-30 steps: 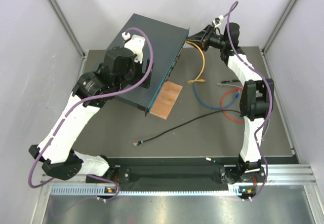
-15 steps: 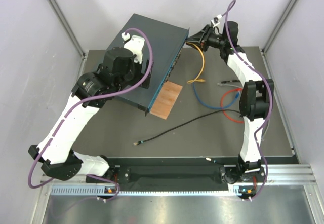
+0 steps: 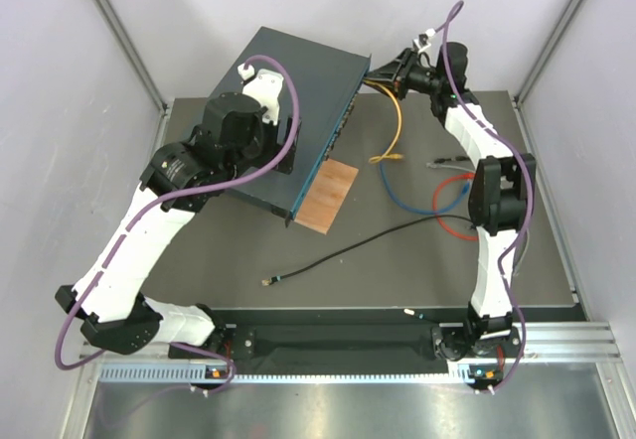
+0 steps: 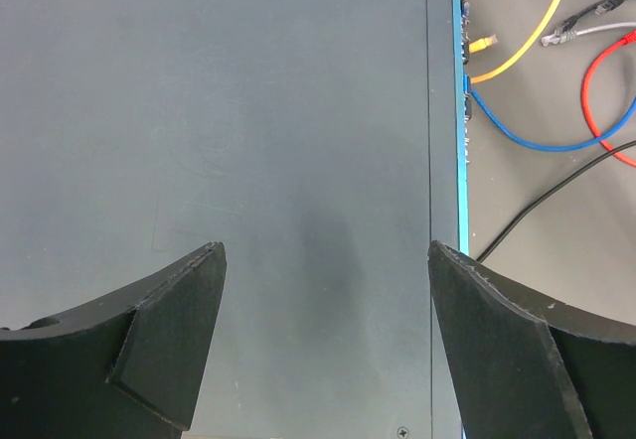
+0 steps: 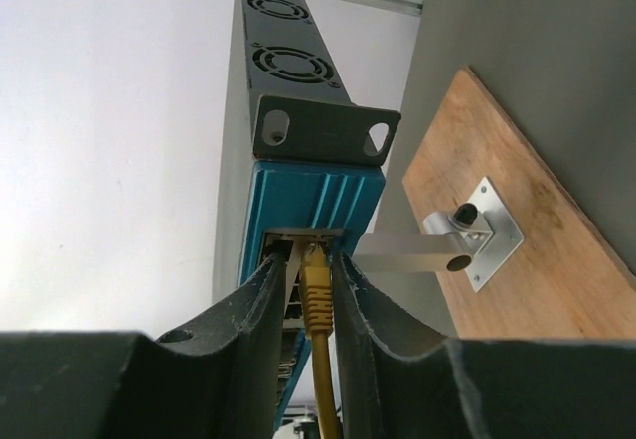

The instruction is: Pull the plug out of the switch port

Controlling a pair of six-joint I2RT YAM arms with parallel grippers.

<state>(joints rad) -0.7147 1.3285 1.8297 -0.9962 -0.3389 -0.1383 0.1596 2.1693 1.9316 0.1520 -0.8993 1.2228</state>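
Right jaws pinch the yellow plug [image 5: 316,278], which appears seated in an end port of the switch [image 5: 316,199] at the far side of the worktop [image 3: 417,270]; with left jaws spread above its top, an unreleased latch risks dragging the switch or slipping the grip.

The left arm [image 3: 129,240] is reaching forward, elbow bent, its left gripper [image 4: 326,250] pointing more level than down with jaws standing wide apart. The right arm [image 3: 484,270] is stretching far forward, its right gripper [image 5: 310,260] narrowing closely around the yellow plug [image 5: 317,285] — an actual pinch is not showing clearly.
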